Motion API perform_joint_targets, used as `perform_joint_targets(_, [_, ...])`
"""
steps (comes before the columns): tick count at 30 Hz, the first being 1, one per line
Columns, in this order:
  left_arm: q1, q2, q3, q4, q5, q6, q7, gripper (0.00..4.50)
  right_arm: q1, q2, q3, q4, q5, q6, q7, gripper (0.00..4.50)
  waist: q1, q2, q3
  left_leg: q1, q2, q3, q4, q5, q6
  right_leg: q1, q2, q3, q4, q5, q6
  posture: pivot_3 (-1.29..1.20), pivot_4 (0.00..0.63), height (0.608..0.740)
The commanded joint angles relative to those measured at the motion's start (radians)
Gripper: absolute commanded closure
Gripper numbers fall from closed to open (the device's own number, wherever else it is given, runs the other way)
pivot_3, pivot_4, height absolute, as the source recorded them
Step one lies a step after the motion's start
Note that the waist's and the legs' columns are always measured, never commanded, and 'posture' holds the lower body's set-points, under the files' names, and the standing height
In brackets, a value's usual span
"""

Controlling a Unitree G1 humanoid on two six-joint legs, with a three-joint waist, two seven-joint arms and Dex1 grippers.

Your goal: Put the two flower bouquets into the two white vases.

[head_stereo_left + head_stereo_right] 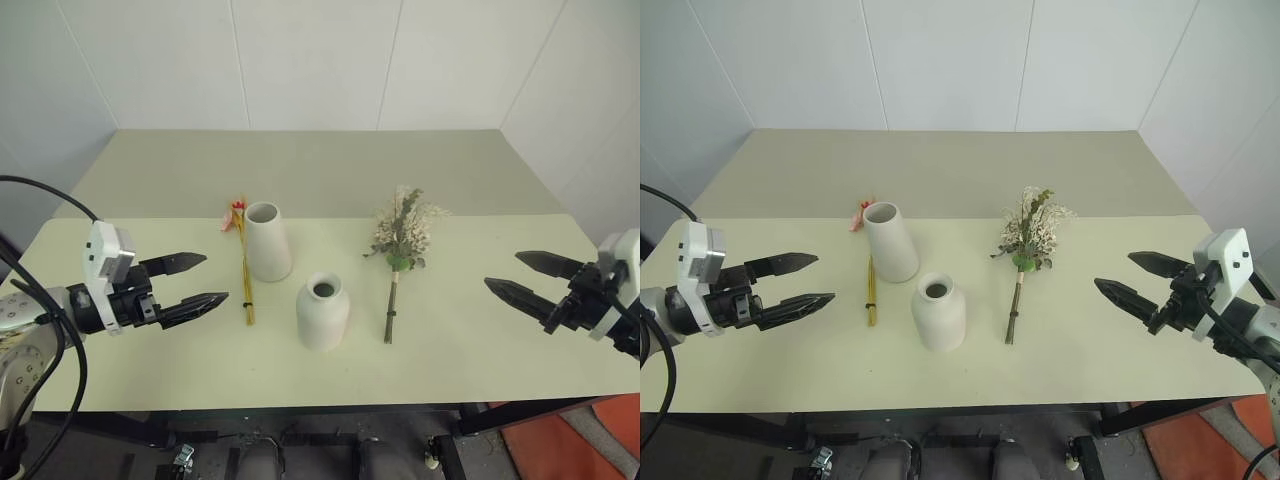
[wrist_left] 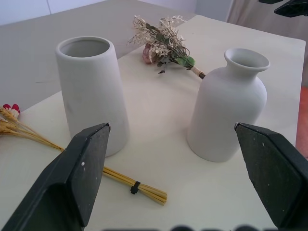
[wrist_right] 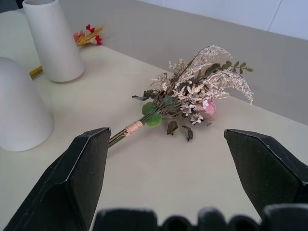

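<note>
Table at frame centre. Tall vase and squat vase stand upright; the wheat bunch lies just left of the tall vase, the fuller bouquet right of centre. Left gripper at lower left and right gripper at lower right hover, fingers spread, empty.

walls — white panels | table — pale green | floor — orange mat

Setting read as a bare test room or lab: plain pale-green rectangular tabletop butted against white panelled walls, black metal table frame showing beneath its near edge.
</note>
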Motion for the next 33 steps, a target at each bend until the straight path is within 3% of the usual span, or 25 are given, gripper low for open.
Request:
perform_joint_targets(1, [-0.013, 0.005, 0.025, -0.003, -0.004, -0.022, -0.001, 0.00, -0.014, -0.003, -0.020, -0.014, 0.009, -0.010, -0.004, 0.01, 0.000, 0.000, 0.000, 0.000, 0.000, 0.000, 0.000, 0.000, 0.000, 0.000, 0.000, 0.000, 0.000, 0.000, 0.000, 0.00, 0.150, 0.740])
perform_joint_targets(18, [-0.012, 0.008, 0.028, -0.026, -0.003, -0.027, 0.005, 0.00, -0.048, -0.026, 0.045, 0.007, -0.022, -0.007, 0.005, 0.01, 0.000, 0.000, 0.000, 0.000, 0.000, 0.000, 0.000, 0.000, 0.000, 0.000, 0.000, 0.000, 0.000, 0.000, 0.000, 0.00, 0.150, 0.740])
perform_joint_targets(23, [-0.059, 0.042, -0.027, -0.007, 0.083, 0.061, 0.158, 0.00, -0.065, -0.023, 0.059, 0.006, -0.025, -0.005, 0.005, 0.01, 0.002, 0.000, 0.000, 0.000, 0.000, 0.000, 0.000, 0.000, 0.000, 0.000, 0.000, 0.000, 0.000, 0.000, 0.000, 0.00, 0.150, 0.740])
perform_joint_targets(28, [-0.233, 0.106, -0.142, 0.061, 0.087, 0.377, 0.316, 0.00, -0.109, -0.037, 0.072, 0.007, -0.015, -0.018, 0.043, 0.01, 0.001, 0.000, 0.000, 0.000, 0.000, 0.000, 0.000, 0.000, 0.000, 0.000, 0.000, 0.000, 0.000, -0.001, 0.003, 0.00, 0.150, 0.740])
perform_joint_targets(33, [-0.476, 0.030, -0.220, 0.159, 0.085, 0.712, 0.470, 0.00, -0.164, -0.049, 0.097, 0.021, -0.017, -0.032, 0.094, 0.01, 0.001, 0.000, 0.000, 0.000, 0.000, 0.000, 0.000, 0.000, 0.000, 0.000, 0.000, 0.000, 0.000, -0.002, 0.005, 0.00, 0.150, 0.740])
